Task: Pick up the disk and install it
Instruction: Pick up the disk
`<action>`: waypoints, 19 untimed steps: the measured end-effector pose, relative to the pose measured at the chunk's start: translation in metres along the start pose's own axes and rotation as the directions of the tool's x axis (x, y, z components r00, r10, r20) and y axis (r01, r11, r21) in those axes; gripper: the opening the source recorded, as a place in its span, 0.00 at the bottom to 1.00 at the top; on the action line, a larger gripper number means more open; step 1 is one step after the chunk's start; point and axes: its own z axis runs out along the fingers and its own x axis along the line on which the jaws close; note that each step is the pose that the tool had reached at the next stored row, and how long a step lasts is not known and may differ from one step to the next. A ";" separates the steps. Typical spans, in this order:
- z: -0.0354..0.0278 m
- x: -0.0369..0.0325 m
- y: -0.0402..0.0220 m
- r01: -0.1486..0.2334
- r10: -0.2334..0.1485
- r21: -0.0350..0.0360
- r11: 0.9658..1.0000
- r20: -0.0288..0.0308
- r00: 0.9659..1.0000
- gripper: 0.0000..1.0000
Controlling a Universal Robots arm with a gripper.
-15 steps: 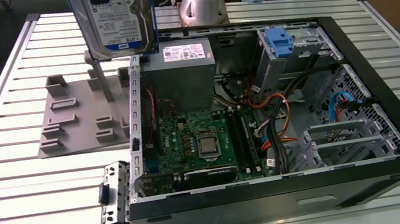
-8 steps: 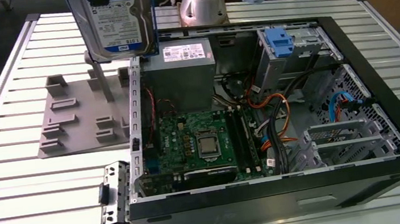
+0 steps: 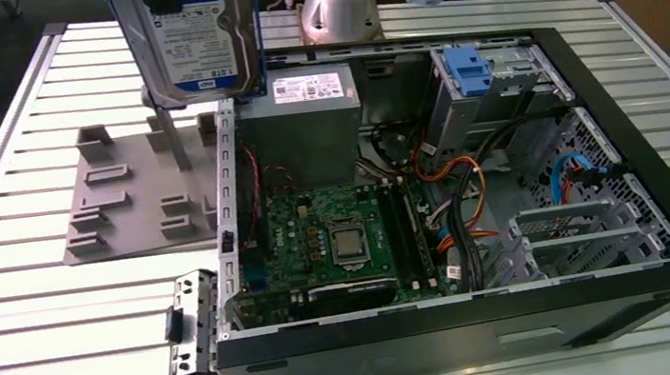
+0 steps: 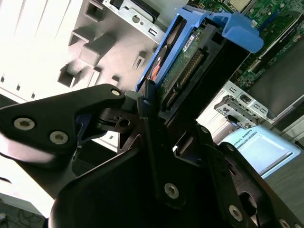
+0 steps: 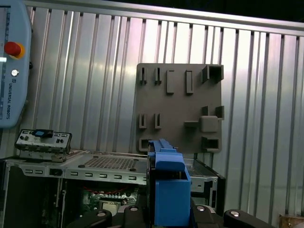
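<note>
While the disk (image 3: 194,32) hangs up high over the grey fixture plate (image 3: 131,189), right beside the open PC case (image 3: 463,181), I reckon a weak pinch could let it tilt or drop onto the case edge. The gripper (image 4: 180,128) is clamped on it, fingers (image 4: 153,128) squeezing its flat sides.

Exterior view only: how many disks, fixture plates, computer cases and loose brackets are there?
disk: 1
grey fixture plate: 1
open computer case: 1
loose metal bracket: 1
Total: 4
</note>
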 end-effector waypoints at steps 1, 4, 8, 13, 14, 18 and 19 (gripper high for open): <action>0.0000 0.0007 0.0000 0.000 0.000 0.000 1.000 0.000 1.000 0.36; 0.0000 0.0029 0.0001 0.000 0.000 0.000 1.000 0.000 1.000 0.36; -0.0001 0.0056 0.0002 0.000 0.000 0.000 1.000 0.000 1.000 0.36; -0.0001 0.0091 0.0002 0.000 0.000 0.000 1.000 0.000 1.000 0.36; -0.0001 0.0099 0.0002 0.000 0.000 0.000 1.000 0.000 1.000 0.36; -0.0001 0.0138 0.0001 0.000 0.000 0.000 1.000 0.000 1.000 0.36; -0.0001 0.0152 0.0000 0.000 0.000 0.000 1.000 0.000 1.000 0.36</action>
